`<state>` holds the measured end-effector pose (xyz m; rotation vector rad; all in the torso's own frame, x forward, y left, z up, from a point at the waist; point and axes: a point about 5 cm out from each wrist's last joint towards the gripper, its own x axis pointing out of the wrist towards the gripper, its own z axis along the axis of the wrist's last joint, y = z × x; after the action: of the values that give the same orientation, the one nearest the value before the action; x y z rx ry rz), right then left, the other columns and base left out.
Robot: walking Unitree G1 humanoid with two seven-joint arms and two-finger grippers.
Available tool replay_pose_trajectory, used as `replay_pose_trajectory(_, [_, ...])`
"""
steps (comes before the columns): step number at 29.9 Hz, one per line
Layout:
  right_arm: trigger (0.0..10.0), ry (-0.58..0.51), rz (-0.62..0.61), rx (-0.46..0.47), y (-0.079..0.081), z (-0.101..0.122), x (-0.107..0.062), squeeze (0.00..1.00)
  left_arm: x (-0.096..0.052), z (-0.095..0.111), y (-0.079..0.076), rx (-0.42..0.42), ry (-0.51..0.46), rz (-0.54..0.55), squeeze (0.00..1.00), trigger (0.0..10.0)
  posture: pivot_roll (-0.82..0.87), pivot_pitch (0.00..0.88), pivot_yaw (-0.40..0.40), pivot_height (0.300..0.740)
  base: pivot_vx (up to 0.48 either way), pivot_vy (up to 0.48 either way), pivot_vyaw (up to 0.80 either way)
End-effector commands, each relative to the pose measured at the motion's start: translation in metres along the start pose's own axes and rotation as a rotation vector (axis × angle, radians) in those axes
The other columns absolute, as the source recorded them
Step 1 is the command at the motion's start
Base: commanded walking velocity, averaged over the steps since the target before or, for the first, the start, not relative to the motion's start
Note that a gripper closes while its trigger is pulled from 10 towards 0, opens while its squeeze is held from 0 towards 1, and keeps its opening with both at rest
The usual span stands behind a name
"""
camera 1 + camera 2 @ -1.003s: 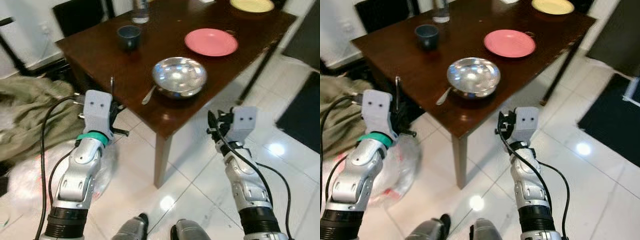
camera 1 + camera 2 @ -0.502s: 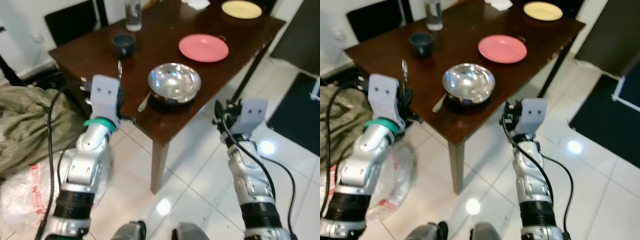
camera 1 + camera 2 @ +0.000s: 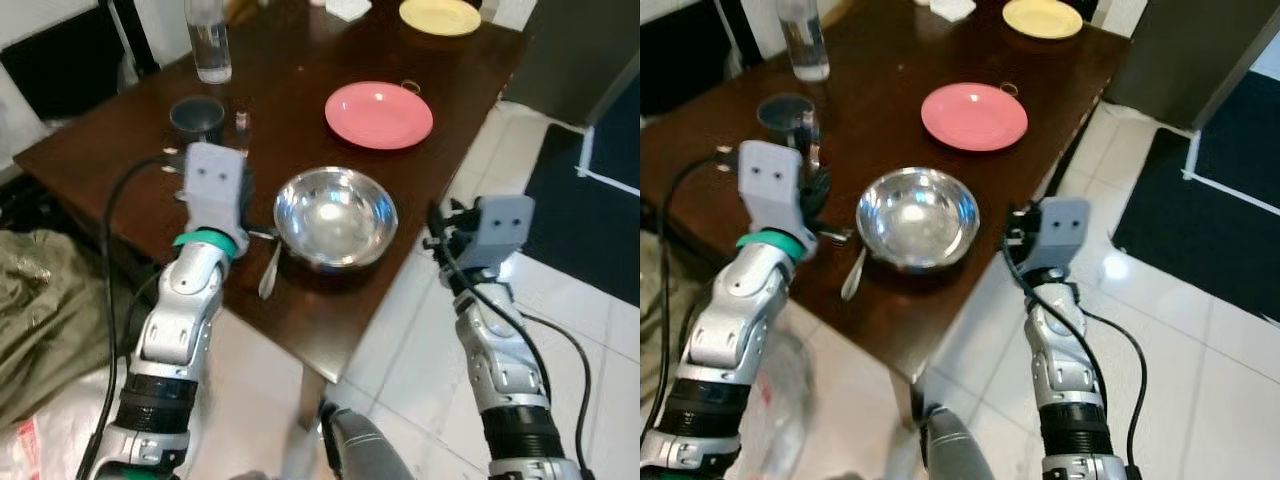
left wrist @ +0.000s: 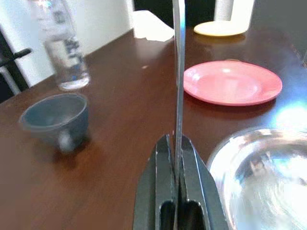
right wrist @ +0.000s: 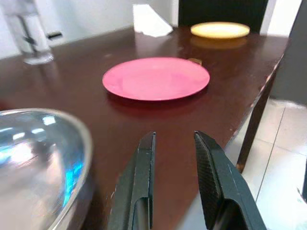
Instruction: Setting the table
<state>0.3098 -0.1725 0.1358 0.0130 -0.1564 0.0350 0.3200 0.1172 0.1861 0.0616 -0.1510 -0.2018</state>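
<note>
My four views: two head eyes looking down, two wrist cameras low along the fingers.

From the head I look steeply down over both arms onto the near corner of the dark table [image 3: 120, 160]; the two eyes share nearly the same scene, the right one shifted slightly sideways. My left wrist camera sits close above the tabletop, facing along the left gripper [image 4: 174, 143] toward the pink plate [image 4: 232, 82] and yellow plate [image 4: 219, 28]. My right wrist camera looks along the right gripper [image 5: 175, 139] from the table's edge, equally low. Both wrist views share the pink plate, yellow plate, steel bowl [image 5: 33, 158] and bottle [image 4: 60, 45].
</note>
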Motion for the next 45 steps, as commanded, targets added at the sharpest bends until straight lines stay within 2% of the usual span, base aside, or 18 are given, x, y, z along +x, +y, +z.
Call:
replay_pose_trajectory(1, [10.0,0.009,0.001,0.011,0.002,-0.002,-0.001,0.00,-0.005,0.003,-0.001,-0.011,-0.018,-0.033,0.00,10.0,-0.14,0.016,0.053,0.740,0.000,0.000,0.00])
replay_pose_trajectory(3, [10.0,0.009,0.001,0.011,0.002,-0.002,-0.001,0.00,-0.005,0.003,-0.001,-0.011,-0.018,-0.033,0.00,10.0,-0.14,0.016,0.053,0.740,0.000,0.000,0.00])
replay_pose_trajectory(6, [10.0,0.013,0.001,0.010,0.002,-0.003,-0.001,0.00,-0.006,0.011,-0.009,-0.014,-0.047,-0.097,0.00,10.0,-0.14,0.015,0.053,0.740,0.000,0.000,0.00])
replay_pose_trajectory(22, [10.0,0.012,0.000,0.014,0.002,-0.003,0.000,0.00,0.002,0.038,-0.016,-0.042,-0.127,-0.140,0.00,10.0,-0.14,0.006,0.055,0.740,0.000,0.000,0.00])
replay_pose_trajectory(23, [10.0,0.012,0.001,0.014,0.002,-0.003,0.000,0.00,0.004,0.047,-0.017,-0.047,-0.156,-0.163,0.00,10.0,-0.14,0.002,0.056,0.740,0.000,0.000,0.00])
replay_pose_trajectory(24, [10.0,0.012,0.001,0.014,0.002,-0.003,0.000,0.00,0.004,0.047,-0.017,-0.047,-0.156,-0.163,0.00,10.0,-0.14,0.002,0.056,0.740,0.000,0.000,0.00])
replay_pose_trajectory(27, [10.0,0.010,0.002,0.011,0.002,-0.003,0.000,0.00,0.010,0.072,-0.015,-0.037,-0.226,-0.201,0.00,10.0,-0.14,0.001,0.057,0.740,0.000,0.000,0.00])
replay_pose_trajectory(28, [10.0,0.007,0.001,0.009,0.002,-0.002,0.000,0.00,0.013,0.074,-0.015,0.005,-0.212,-0.224,0.00,10.0,-0.14,0.000,0.057,0.740,0.000,0.000,0.00])
replay_pose_trajectory(32, [10.0,-0.001,-0.006,-0.001,0.001,0.000,0.000,0.00,0.017,0.071,-0.019,0.056,-0.172,-0.287,0.00,10.0,-0.14,0.000,0.056,0.740,0.000,0.000,0.00])
replay_pose_trajectory(33, [10.0,-0.023,-0.031,-0.023,-0.002,0.004,0.001,0.00,0.019,0.063,-0.026,0.094,-0.122,-0.361,0.00,10.0,-0.14,0.000,0.059,0.740,0.000,0.000,0.00])
replay_pose_trajectory(34, [10.0,-0.023,-0.031,-0.023,-0.002,0.004,0.001,0.00,0.019,0.063,-0.026,0.094,-0.122,-0.361,0.00,10.0,-0.14,0.000,0.059,0.740,0.000,0.000,0.00])
replay_pose_trajectory(35, [10.0,-0.082,-0.095,-0.066,-0.012,0.017,0.003,0.00,0.022,0.045,-0.040,0.160,-0.058,-0.437,0.00,10.0,-0.15,0.000,0.063,0.740,0.000,0.000,0.00])
replay_pose_trajectory(38, [10.0,-0.098,-0.111,-0.076,-0.014,0.020,0.004,0.00,0.023,0.041,-0.044,0.176,-0.044,-0.454,0.00,10.0,-0.15,0.000,0.063,0.740,0.000,0.000,0.00])
replay_pose_trajectory(40, [10.0,-0.173,-0.175,-0.127,-0.026,0.040,0.006,0.00,0.022,0.031,-0.054,0.186,-0.003,-0.489,0.00,10.0,-0.17,0.001,0.078,0.740,0.000,0.000,0.00])
replay_pose_trajectory(42, [10.0,-0.201,-0.196,-0.144,-0.030,0.047,0.007,0.00,0.021,0.029,-0.057,0.190,0.008,-0.499,0.00,10.0,-0.17,0.001,0.078,0.740,0.000,0.000,0.00])
replay_pose_trajectory(43, [10.0,-0.230,-0.213,-0.162,-0.035,0.055,0.007,0.00,0.020,0.027,-0.061,0.226,0.001,-0.497,0.00,10.0,-0.17,0.006,0.078,0.740,0.000,0.000,0.00])
replay_pose_trajectory(45, [10.0,-0.247,-0.222,-0.177,-0.038,0.061,0.007,0.00,0.019,0.025,-0.066,0.243,-0.017,-0.488,0.00,10.0,-0.17,0.008,0.078,0.740,0.000,0.000,0.00])
